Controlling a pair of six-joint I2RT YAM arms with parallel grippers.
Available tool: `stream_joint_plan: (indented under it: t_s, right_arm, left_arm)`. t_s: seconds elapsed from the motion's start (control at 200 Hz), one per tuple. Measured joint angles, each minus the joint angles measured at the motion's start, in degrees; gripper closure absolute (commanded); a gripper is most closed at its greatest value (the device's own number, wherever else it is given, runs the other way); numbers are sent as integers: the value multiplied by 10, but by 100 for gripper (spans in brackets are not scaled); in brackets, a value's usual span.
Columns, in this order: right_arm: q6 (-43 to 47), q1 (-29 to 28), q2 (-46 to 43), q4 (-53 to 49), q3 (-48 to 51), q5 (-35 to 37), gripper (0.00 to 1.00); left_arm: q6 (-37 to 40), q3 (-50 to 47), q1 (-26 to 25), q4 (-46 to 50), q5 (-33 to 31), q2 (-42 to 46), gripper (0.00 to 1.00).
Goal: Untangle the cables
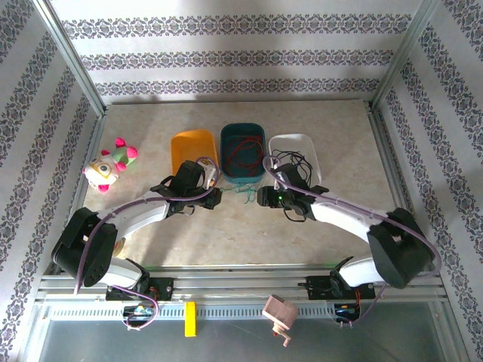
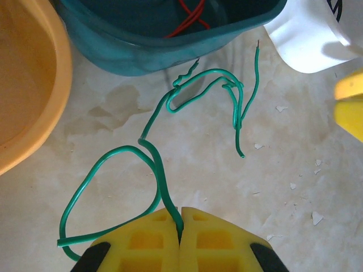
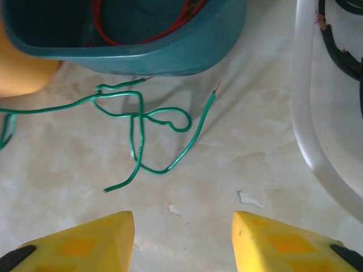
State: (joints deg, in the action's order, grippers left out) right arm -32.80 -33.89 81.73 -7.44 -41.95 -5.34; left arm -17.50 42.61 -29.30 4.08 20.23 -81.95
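Two green cables [image 3: 136, 133], possibly more, lie knotted on the table [image 3: 255, 164] just in front of the teal tray [image 2: 142, 54], which holds red cables [image 2: 190, 20]. Left gripper [image 2: 180, 218] has its fingers pressed together, pinching one green strand. Right gripper [image 3: 181, 221] hangs near the knot, fingers spread, holding nothing.

Red cable [image 2: 187, 22], mostly beyond top edge
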Motion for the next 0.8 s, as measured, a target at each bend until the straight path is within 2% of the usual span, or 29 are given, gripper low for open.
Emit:
stream_joint_plan:
  t_s: [0.205, 0.42, 0.565, 0.635, 0.8]
  right_arm:
    - [0, 2, 87, 2, -42, 2, 53]
    - [0, 4, 151, 9, -83, 2, 60]
    - [0, 0, 177, 11, -94, 12, 84]
    - [-5, -5, 181, 14, -95, 20, 93]
    - [-14, -16, 176, 22, -96, 43, 99]
  left_arm:
    - [7, 0, 0, 3, 0, 0, 100]
    - [8, 0, -3, 7, 0, 0, 100]
    - [10, 0, -3, 10, 0, 0, 100]
    - [11, 0, -3, 14, 0, 0, 100]
    - [17, 0, -3, 20, 0, 0, 100]
